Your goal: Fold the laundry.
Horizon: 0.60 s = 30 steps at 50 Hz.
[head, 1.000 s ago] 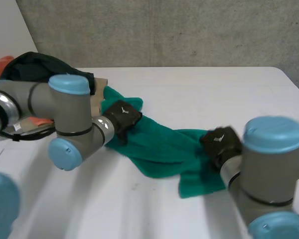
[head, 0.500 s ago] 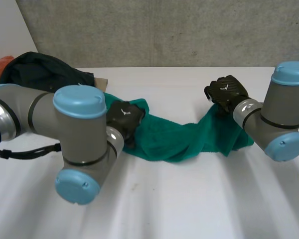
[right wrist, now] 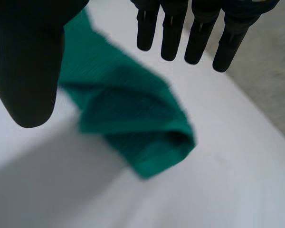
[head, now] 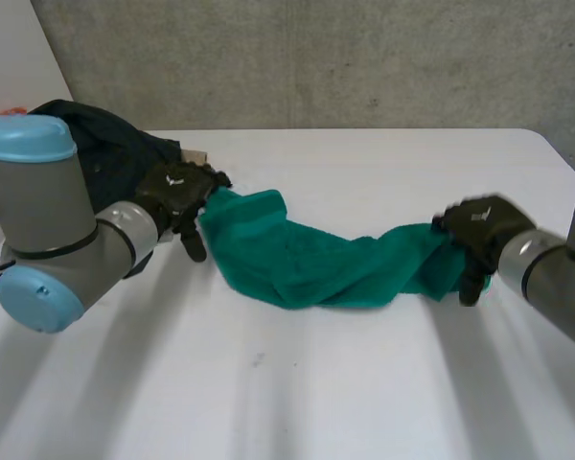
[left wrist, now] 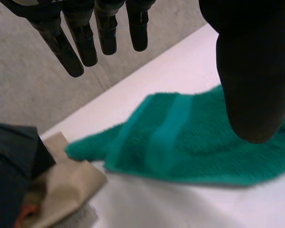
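Green towel [head: 307,264] lies rumpled on the desk [head: 364,172], no neat fold yet; left hand [head: 177,195] and right hand [head: 479,230] spread-fingered, gripping nothing.

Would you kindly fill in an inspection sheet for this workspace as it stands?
Surface: white table.
Job's things: green towel, bunched in a long strip between the hands.
Clutter: dark garment and beige cloth piled beside one towel end.
Grippers: left robot hand open at that end; right robot hand open over the other end.
Cables: black one at the left arm.
Surroundings: concrete wall.
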Each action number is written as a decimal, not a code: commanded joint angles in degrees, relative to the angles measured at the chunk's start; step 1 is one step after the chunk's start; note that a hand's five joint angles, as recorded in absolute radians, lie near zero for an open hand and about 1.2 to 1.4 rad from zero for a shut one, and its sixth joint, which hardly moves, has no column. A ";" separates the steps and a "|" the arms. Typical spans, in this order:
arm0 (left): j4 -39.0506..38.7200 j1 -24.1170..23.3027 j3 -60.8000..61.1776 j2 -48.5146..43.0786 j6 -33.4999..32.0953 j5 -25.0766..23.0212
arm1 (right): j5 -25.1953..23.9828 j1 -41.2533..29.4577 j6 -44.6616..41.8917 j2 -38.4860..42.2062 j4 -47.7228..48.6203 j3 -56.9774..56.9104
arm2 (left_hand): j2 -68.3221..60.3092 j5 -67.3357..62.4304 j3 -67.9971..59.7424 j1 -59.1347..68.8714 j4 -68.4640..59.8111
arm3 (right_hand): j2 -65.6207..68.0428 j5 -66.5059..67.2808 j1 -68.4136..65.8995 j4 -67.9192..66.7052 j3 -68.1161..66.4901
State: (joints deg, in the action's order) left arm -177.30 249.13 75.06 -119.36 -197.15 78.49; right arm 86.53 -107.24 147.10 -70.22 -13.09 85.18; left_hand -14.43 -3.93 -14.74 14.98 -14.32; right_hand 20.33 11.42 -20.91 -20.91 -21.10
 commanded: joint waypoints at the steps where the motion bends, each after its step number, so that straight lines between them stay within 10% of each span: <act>1: -2.52 -0.57 5.09 0.80 0.10 -0.26 | -3.64 1.51 -10.68 3.51 10.18 5.96 | -0.16 -0.65 0.16 -0.40 -0.26 | 8.83 7.74 -8.25 -8.25 -8.06; 14: -4.99 -0.49 9.31 2.20 0.01 0.00 | -4.79 1.24 -17.46 14.58 31.01 5.44 | 0.18 -0.32 0.49 -0.73 0.07 | 15.05 13.96 -14.47 -14.47 -14.28; 19: -4.99 0.21 9.93 2.73 0.10 0.00 | -4.79 1.16 -18.78 16.61 32.95 3.51 | 0.35 -0.15 0.66 -0.90 0.24 | 43.08 41.99 -42.50 -42.50 -42.31; 21: -4.99 0.57 10.10 2.73 0.10 0.09 | -4.53 1.16 -18.43 15.91 32.87 2.72 | 0.52 0.02 0.83 -1.07 0.41 | 59.59 58.49 -59.01 -59.01 -58.81; 30: -6.57 1.45 9.40 0.54 -0.25 -0.09 | -4.44 -2.53 -9.39 2.83 27.43 1.49 | 1.53 1.03 1.84 -2.08 1.42 | 59.67 58.58 -59.09 -59.09 -58.90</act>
State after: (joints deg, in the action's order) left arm -182.62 250.02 85.14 -117.11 -197.16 78.59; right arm 81.93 -107.36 131.36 -57.86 18.67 87.91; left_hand -14.42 -3.93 -14.74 14.98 -14.33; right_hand 67.31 56.16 -63.92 -68.31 -67.90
